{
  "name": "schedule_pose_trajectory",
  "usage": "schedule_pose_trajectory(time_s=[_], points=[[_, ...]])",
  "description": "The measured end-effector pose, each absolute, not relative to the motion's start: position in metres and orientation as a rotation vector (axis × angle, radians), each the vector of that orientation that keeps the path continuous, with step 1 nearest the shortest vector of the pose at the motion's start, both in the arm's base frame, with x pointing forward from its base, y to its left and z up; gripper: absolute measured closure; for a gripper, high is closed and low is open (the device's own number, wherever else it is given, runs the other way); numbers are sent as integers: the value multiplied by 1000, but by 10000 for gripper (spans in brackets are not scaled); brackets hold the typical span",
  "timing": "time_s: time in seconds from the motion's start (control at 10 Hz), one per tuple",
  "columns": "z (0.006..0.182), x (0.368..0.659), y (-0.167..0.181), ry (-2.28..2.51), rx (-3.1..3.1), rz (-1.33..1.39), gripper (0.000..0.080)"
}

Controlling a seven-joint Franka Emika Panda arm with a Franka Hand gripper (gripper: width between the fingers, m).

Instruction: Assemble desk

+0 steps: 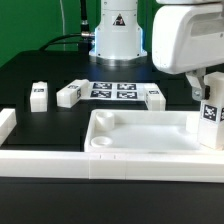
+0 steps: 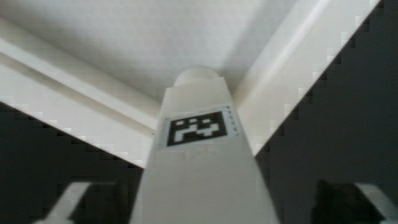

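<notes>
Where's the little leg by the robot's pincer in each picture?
Exterior view: the leg stands upright at the exterior view's far right, by the end of the tabletop.
Wrist view: the leg fills the middle, its tag facing the camera.
Shared landmark: the raised rim of the tabletop, just beyond the leg.

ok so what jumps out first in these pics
The bulky white gripper at the exterior view's right, its fingers either side of a small square white plastic leg standing upright at a corner of the large white tray-like tabletop. Three more legs sit loose on the black table beside the marker board.
</notes>
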State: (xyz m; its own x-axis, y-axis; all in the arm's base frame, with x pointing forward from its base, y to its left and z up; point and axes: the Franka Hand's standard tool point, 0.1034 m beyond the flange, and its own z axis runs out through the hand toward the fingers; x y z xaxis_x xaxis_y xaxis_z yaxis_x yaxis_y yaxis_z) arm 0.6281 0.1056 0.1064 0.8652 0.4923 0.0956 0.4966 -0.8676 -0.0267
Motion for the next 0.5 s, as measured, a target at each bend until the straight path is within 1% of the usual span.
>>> schedule_pose_trajectory(time_s=[0.1,0.2,0.5], points=[[106,628,105,-792,-2985,-132,416],[106,628,105,-791,-2986,-133,510],[106,628,104,-747,-2996,-131,509]])
